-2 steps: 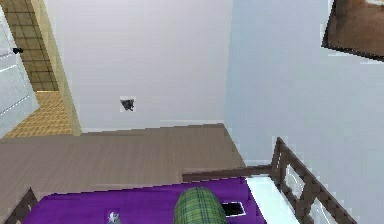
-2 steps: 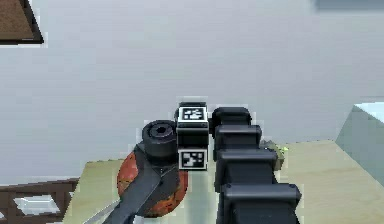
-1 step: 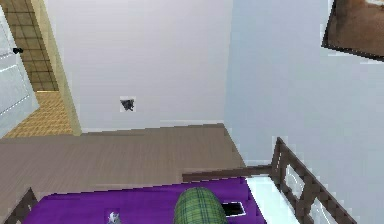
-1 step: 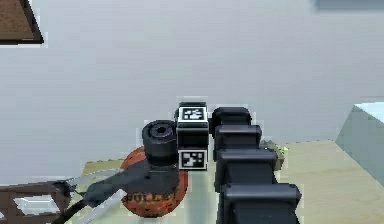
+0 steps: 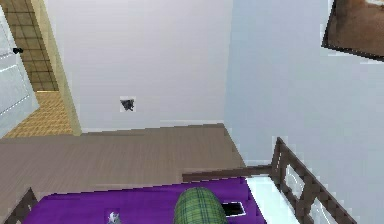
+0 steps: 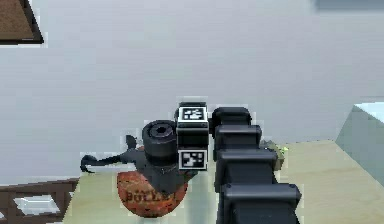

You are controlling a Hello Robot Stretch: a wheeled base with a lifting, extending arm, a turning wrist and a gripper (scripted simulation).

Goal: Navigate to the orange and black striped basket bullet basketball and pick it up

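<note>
The basketball [image 6: 150, 193] is round, dull orange, with dark curved stripes.

My end effector [image 6: 105, 153] covers the top of the basketball [image 6: 150, 196]; I cannot tell whether I hold it. The forward view's bottom edge cuts off the bed [image 5: 80, 206].

Behind the tool [image 6: 105, 152] stands a plain pale wall [image 6: 200, 50]; a beige worktop [image 6: 320, 170] spreads low to its right. The forward view shows grey-brown floor [image 5: 120, 150], a purple-covered bed [image 5: 90, 200] and an open white door [image 5: 12, 80].
</note>
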